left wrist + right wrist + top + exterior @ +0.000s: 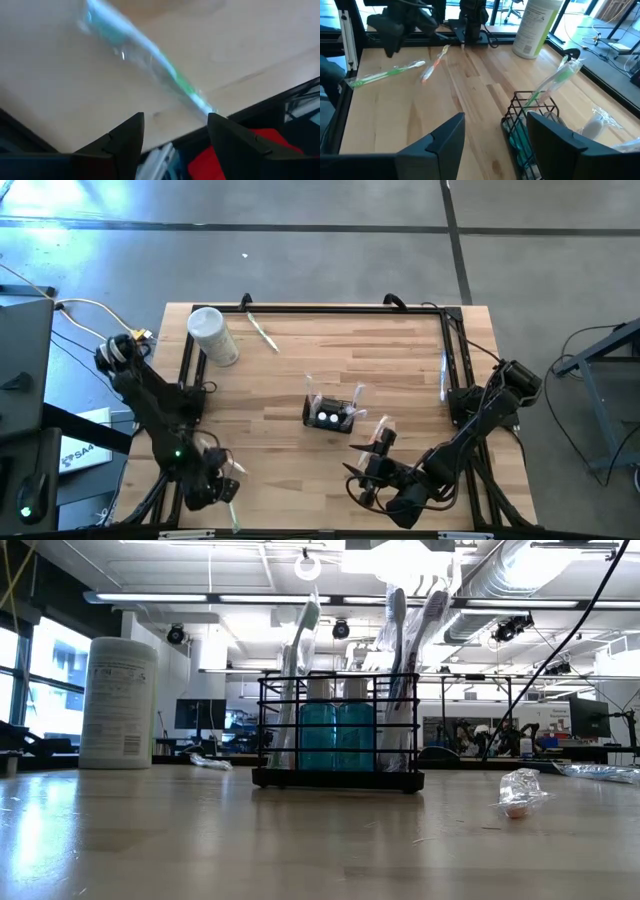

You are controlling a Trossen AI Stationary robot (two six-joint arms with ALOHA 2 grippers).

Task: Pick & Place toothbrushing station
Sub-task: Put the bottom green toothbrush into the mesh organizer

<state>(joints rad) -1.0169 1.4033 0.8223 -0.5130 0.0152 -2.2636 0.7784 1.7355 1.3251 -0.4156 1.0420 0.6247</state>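
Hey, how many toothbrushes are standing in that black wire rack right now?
3. The green toothbrush leans at the left end of the rack. The middle toothbrush and the right toothbrush stand close together at the other end. More may be hidden behind them.

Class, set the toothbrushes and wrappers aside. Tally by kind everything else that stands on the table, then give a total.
White tub: 1
Black wire rack: 1
Blue bottles in the rack: 2
Total: 4
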